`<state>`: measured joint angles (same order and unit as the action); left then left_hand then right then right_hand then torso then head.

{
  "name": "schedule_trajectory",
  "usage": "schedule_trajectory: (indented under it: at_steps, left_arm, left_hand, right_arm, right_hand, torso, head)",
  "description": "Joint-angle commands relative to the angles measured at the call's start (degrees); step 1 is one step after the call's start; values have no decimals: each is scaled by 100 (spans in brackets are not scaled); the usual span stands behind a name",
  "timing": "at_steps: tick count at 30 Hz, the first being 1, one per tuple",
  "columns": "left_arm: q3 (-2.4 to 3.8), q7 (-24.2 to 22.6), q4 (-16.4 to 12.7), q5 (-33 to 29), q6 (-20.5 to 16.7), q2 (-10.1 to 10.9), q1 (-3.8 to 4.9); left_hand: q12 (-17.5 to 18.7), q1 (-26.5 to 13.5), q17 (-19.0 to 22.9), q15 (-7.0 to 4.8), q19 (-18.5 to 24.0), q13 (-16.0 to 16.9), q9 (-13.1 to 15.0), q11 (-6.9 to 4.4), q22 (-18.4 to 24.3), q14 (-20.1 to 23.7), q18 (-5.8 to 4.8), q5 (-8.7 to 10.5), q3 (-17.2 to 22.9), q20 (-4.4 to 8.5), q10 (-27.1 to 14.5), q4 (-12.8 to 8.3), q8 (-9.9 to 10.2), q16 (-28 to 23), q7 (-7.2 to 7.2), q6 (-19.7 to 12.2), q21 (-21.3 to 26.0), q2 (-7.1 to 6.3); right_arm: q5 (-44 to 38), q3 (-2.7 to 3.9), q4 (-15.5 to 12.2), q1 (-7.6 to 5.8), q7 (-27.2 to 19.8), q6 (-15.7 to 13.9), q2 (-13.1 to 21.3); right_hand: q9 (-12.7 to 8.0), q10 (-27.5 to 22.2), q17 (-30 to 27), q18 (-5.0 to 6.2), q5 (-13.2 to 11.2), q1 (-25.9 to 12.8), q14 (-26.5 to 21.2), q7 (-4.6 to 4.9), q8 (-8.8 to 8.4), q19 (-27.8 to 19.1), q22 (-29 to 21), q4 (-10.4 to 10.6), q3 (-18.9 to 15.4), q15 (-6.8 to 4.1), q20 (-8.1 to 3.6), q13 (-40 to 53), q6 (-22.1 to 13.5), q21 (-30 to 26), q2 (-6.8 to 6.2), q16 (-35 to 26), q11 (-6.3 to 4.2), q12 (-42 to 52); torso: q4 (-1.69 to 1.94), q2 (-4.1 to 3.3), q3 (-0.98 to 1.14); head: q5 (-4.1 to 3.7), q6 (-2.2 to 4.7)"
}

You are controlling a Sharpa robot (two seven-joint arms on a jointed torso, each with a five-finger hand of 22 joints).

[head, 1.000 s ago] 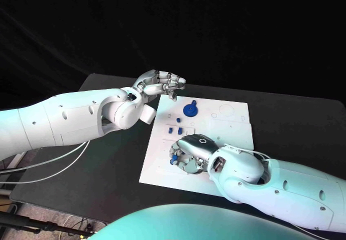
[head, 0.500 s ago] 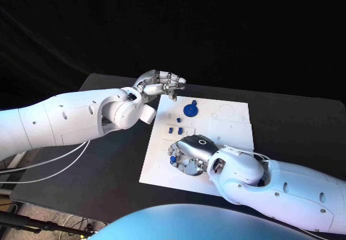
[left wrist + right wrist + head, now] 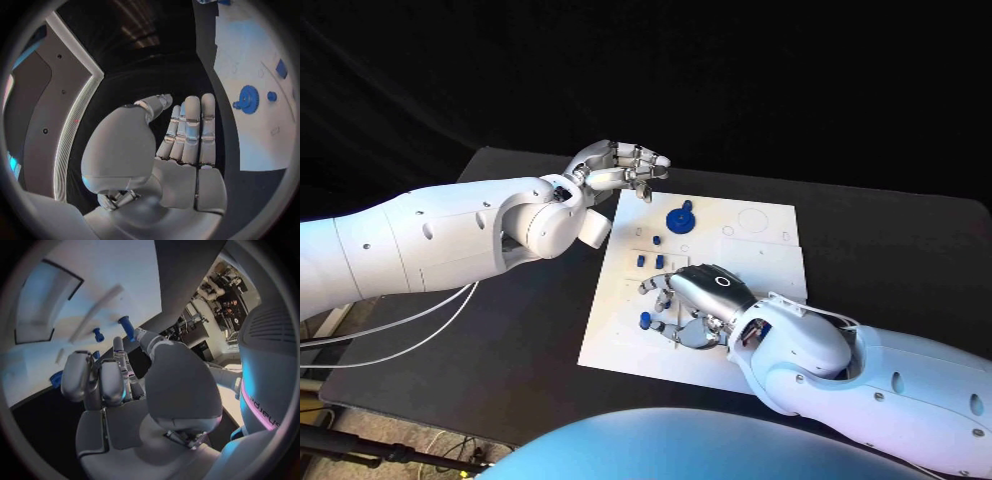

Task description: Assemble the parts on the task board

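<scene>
Right hand [image 3: 692,305] low over the near half of the white rectangular task board [image 3: 762,260], fingers curled down among small blue plastic parts; whether it holds one, cannot tell.
Left hand [image 3: 620,167] hangs at the board's far-left corner, fingers held together and straight, holding nothing. Blue toothed gear [image 3: 681,218] sits flat on the far half; short blue pegs [image 3: 649,261] stand just beside the right hand's fingers; another small blue piece [image 3: 646,321] lies near the board's left edge. Risks, as judged: curled fingers hide the target, so a peg may be knocked over or nudged aside; the unpinned board may slide on the black table [image 3: 516,330] under sideways push.
</scene>
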<state>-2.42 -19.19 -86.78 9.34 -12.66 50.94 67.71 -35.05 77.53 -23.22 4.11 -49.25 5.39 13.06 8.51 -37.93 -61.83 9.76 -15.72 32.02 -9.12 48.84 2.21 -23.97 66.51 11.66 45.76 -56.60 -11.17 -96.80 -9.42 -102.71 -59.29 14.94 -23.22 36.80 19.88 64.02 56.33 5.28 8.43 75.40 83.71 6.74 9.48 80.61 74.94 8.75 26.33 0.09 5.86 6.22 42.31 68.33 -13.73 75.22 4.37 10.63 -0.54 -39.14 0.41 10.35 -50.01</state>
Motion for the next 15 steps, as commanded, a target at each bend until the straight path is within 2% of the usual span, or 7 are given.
schedule_trajectory:
  at_steps: [1, 3, 5, 9, 11, 12, 15]
  left_arm:
    - [3, -21, -14, -20, 93, 2, 2]
    - [2, -23, -13, -20, 104, 4, 2]
    - [0, -28, -14, -19, 114, 7, 2]
    - [-2, -37, -14, -19, 116, 20, 2]
    - [-4, -48, -11, -18, 127, 23, 2]
    - [-4, -54, -12, -15, 138, 25, 2]
    - [-5, -81, -21, -3, 162, 31, 2]
  left_hand:
    - [-20, 0, -7, -22, -4, 7, 7, -10, -9, 36, 81, -10, -22, -23, -32, 14, -20, 16, 90, -40, 14, 39]
    - [-20, 0, -7, -22, -4, 7, 7, -10, -9, 36, 81, -10, -22, -23, -32, 14, -20, 16, 90, -40, 14, 39]
    - [-25, -10, -7, -19, -1, 8, 11, -6, -9, 40, 80, -8, -28, -25, -45, 21, -21, 16, 93, -50, 16, 33]
    - [-27, -18, -7, -17, 0, 9, 13, -5, -8, 42, 79, -7, -33, -27, -50, 26, -22, 17, 94, -54, 17, 28]
    - [-32, -43, -8, -12, 5, 10, 17, -1, -5, 44, 78, -4, -49, -31, -62, 41, -23, 19, 96, -63, 23, 14]
    - [-36, -62, -8, -9, 7, 11, 20, 1, -2, 46, 77, -3, -62, -34, -71, 54, -23, 20, 97, -71, 28, 2]
    - [-51, -138, -12, 4, 15, 15, 31, 9, 16, 50, 76, -2, -125, -48, -114, 109, -26, 31, 100, -107, 57, -48]
  right_arm:
    - [349, 26, -185, -63, -357, -667, 211]
    - [652, 45, -292, -146, -534, -764, 412]
    - [1192, 68, -396, -285, -728, -735, 689]
    - [2496, 90, -545, -623, -894, -403, 1278]
    - [3039, 94, -614, -794, -841, -98, 1628]
    - [3189, 95, -638, -850, -804, 22, 1766]
    - [3547, 84, -717, -984, -605, 321, 2237]
  right_hand:
    - [-10, -7, 15, -68, 19, -23, -5, -9, -47, -12, 453, 40, -151, -48, -24, 69, -68, 8, -22, -5, -25, 143]
    - [-10, 38, -11, -64, 39, 15, -9, 38, -56, -19, 449, 57, -230, -73, -44, 136, -73, -18, 17, -18, -56, 274]
    - [19, 140, 37, -77, 78, 53, 6, 160, 11, 9, 482, 76, -300, -84, -62, 239, 65, 31, 57, 6, -63, 471]
    - [139, 556, 173, -102, 149, 114, 47, 241, 372, 69, 555, 115, -416, -53, -44, 675, 736, 136, 147, 90, -28, 1179]
    - [160, 581, 266, -119, 232, 55, 71, 162, 484, 123, 621, 206, -506, -110, -74, 1112, 912, 243, 208, 150, -92, 1744]
    - [186, 519, 407, -146, 410, 43, 105, 137, 539, 183, 692, 237, -553, -138, -103, 1441, 984, 374, 206, 227, -134, 2131]
    - [272, 127, 931, -219, 432, 22, 205, 108, 634, 335, 893, 411, -654, -156, -122, 2628, 995, 720, 258, 509, -153, 3345]
  torso:
    - [-5, 8, -2]
    - [-5, 10, -3]
    - [-1, 11, -3]
    - [-7, 18, -17]
    - [-15, 24, -22]
    - [-19, 29, -30]
    - [-37, 39, -46]
  head:
    - [-38, 1]
    - [-52, 1]
    - [-140, 3]
    - [-285, 53]
    - [-392, 95]
    - [-464, 123]
    - [-603, 156]
